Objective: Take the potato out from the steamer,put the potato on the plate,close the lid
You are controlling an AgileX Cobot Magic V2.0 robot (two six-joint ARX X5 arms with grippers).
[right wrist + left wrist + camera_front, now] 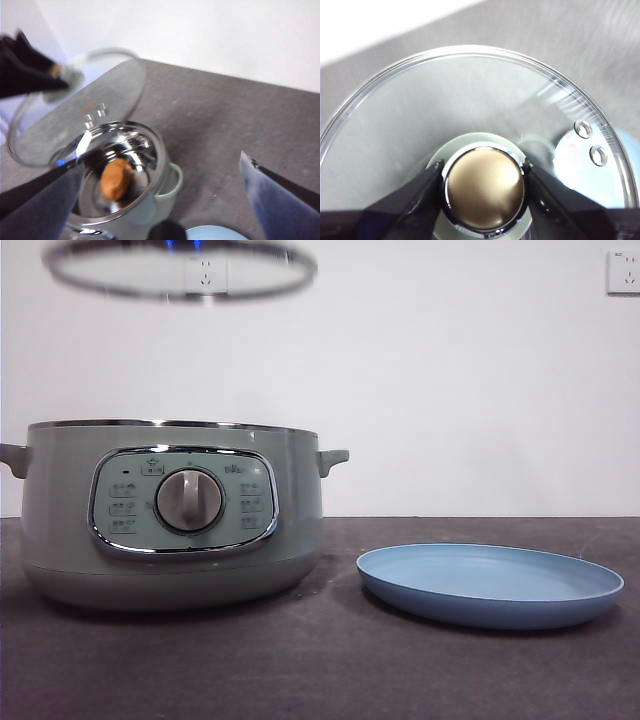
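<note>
The left gripper [484,187] is clamped on the knob of the low-domed glass lid with chrome rim [180,270], holding it in the air well above the large pale sage-green electric steamer [165,515], which stands uncovered. The rounded orange-brown potato [116,178] lies on the shiny floor inside the steamer, and the right gripper [160,200] hangs above the pot with its jaws spread wide and nothing between them. The step in hand is judged to be potato removal: the right gripper must descend into the pot, close on the potato, and carry it to the shallow light-blue plate [490,585] beside the steamer.
</note>
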